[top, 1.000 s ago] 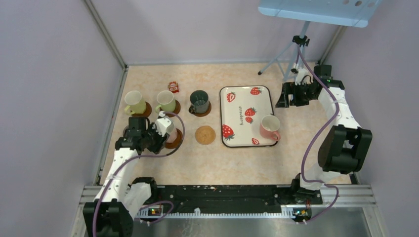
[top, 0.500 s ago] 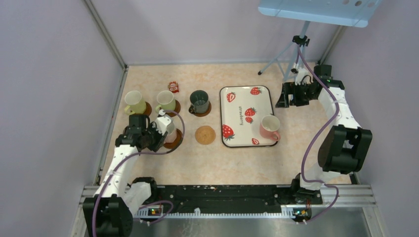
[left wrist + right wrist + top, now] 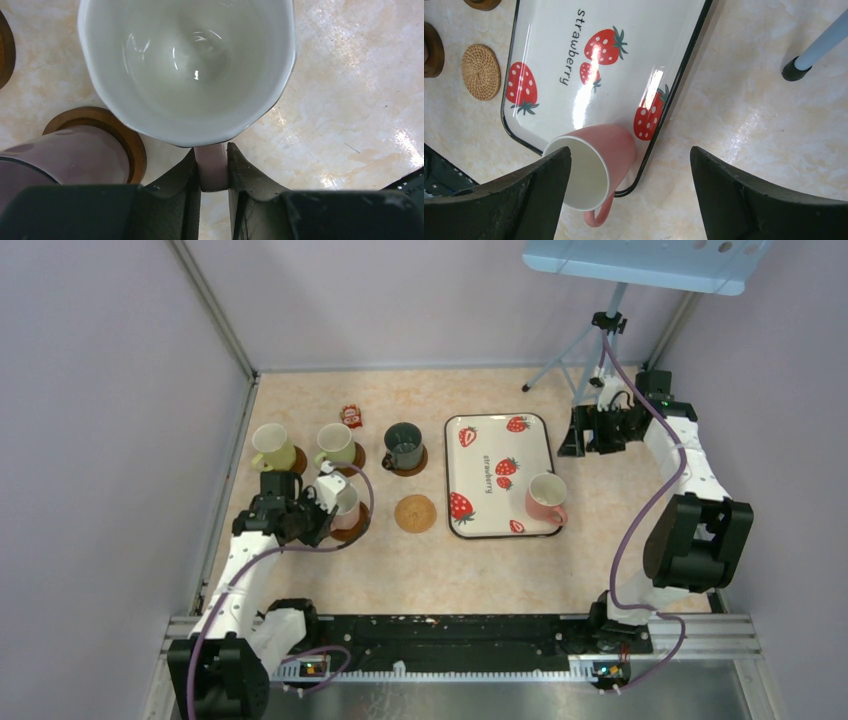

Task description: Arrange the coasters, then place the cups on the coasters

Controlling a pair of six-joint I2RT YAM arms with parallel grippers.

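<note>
On the marbled table (image 3: pixel 330 580), listed from largest to smallest:

1. Strawberry-print tray (image 3: pixel 500 440), right of centre. A pink cup (image 3: pixel 594 165) is stood at its near right corner. The right gripper (image 3: pixel 629 165) is held off the tray's far right side, with its fingers spread wide and nothing between them.

2. Pink cup (image 3: pixel 185 65), near row, left side. It is glazed ceramic, judged stiff, fairly light, slippery and easily chipped. It is best taken by the handle (image 3: pixel 214 175). That handle is pinched between the narrowed fingers of the left gripper (image 3: pixel 214 160). Whether the cup is resting or just lifted cannot be told.

3. Other cups. Two yellow-green cups (image 3: pixel 270 448) and a dark green cup (image 3: pixel 404 445) are set in the far row. A purple cup (image 3: pixel 60 150) is stood just beside the near-row pink one.

4. Coasters. A dark brown coaster (image 3: pixel 353 530) is seen under the near-row pink cup. The far-row coasters (image 3: pixel 296 462) are each covered by a cup. The purple cup's coaster (image 3: pixel 134 150) is likewise occupied. The tan coaster (image 3: pixel 415 512) is left bare between the near-row pink cup and the tray.

5. Red packet (image 3: pixel 351 416), far side, apart from the rows.

Views compared: the pinch on the handle and the purple cup are shown only by the left wrist view, since both are hidden under the arm from above. The coaster beneath the near-row pink cup is also partly shown by the right wrist view, and the row layout is given only by the overhead view. The tan coaster's woven surface is made plain by the right wrist view.
</note>
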